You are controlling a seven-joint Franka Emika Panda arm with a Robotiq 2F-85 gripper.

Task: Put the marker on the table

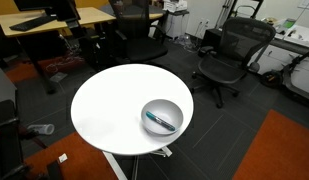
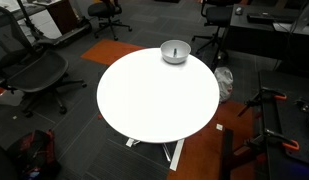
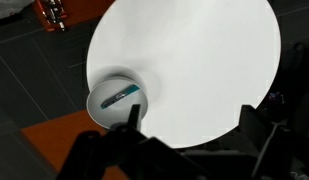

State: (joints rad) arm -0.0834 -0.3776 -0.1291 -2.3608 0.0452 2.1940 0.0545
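The marker (image 1: pixel 160 121), a short dark stick with a teal body, lies inside a grey-white bowl (image 1: pixel 162 116) near the edge of the round white table (image 1: pixel 114 105). In the wrist view the marker (image 3: pixel 121 96) shows in the bowl (image 3: pixel 104 106) at the left edge of the table (image 3: pixel 194 50). The bowl (image 2: pixel 175 51) also stands at the far edge of the table (image 2: pixel 154 95); the marker shows as a small dark shape there. My gripper (image 3: pixel 190 107) is open and empty, high above the table, with the bowl by its left finger. The arm is at the top left of one exterior view.
Black office chairs (image 1: pixel 232 55) (image 2: pixel 34 72) stand around the table. A wooden desk (image 1: pixel 54 20) with a keyboard is at the back. Orange carpet patches (image 1: pixel 279 150) (image 3: pixel 54 135) lie on the dark floor. A kick scooter stands by the white cabinets.
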